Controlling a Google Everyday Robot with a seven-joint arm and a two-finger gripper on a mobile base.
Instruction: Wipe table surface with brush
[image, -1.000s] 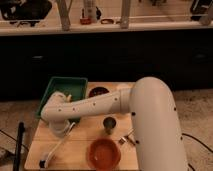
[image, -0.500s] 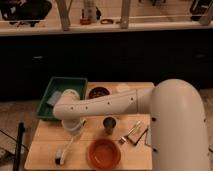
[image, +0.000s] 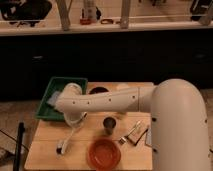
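My gripper (image: 76, 119) is over the left part of the table surface (image: 50, 132), at about 9 o'clock from the middle of the table. My long white arm (image: 107, 101) comes in from the right and bends down to it. My jaws are shut. The top of the brush (image: 71, 134) goes up to my gripper. The brush is thin and white, and it slants down toward 7 o'clock. Its small dark head is down by the wood near the front left of the table. A green tray (image: 46, 100) sits at 10 o'clock. A dark bowl (image: 98, 91) is at 12 o'clock, partly behind my arm. A small dark cup (image: 110, 123) stands near the middle. An orange bowl (image: 92, 151) is at 6 o'clock. Some shiny metal utensils (image: 131, 134) lie at 4 o'clock from the cup.
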